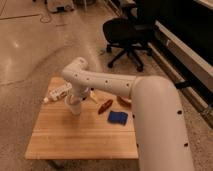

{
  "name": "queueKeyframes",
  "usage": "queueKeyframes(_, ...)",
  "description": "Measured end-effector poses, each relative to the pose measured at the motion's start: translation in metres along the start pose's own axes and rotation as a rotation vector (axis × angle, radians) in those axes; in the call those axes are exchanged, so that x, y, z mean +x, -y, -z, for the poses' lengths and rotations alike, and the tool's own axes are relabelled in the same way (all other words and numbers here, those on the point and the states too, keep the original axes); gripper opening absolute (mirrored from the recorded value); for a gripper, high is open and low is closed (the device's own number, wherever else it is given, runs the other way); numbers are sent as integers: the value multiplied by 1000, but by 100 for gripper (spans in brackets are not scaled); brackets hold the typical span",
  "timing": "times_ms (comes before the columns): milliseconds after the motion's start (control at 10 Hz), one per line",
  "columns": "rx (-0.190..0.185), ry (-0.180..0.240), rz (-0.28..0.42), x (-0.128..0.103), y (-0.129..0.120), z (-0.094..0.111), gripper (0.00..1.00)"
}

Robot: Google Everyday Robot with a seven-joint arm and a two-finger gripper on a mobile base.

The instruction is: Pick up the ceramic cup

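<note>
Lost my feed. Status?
Hand down over the small white ceramic cup. Red oblong item and blue square pad lie right, apart.

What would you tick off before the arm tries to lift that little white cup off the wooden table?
1. Cup in view: ok. The white cup stands upright near the left rear of the wooden table.
2. Gripper at the cup: ok. The gripper is directly above the cup's rim, at the end of the arm.
3. Fingers closed on the cup: cannot tell. The wrist hides them.
4. Neighbours apart from the cup: ok for the red object and the blue sponge; the white bottle lies close behind.
5. Cup lifted off the table: not ok. It looks to sit on the wood.
</note>
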Motion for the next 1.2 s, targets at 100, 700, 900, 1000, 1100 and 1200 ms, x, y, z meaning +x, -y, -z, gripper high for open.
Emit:
queueKeyframes(100, -7, 1, -1, 0, -2, -3, 76)
queueKeyframes(700, 0, -39, 14, -2, 0, 8, 26)
queueKeyframes(900, 8, -74, 6, -4, -6, 23, 26)
queueKeyframes(1000, 15, -95, 9, -5, -7, 41, 22)
queueKeyframes(1100, 29, -101, 16, -7, -8, 56, 16)
queueKeyframes(1200, 27, -110, 22, -6, -13, 74, 6)
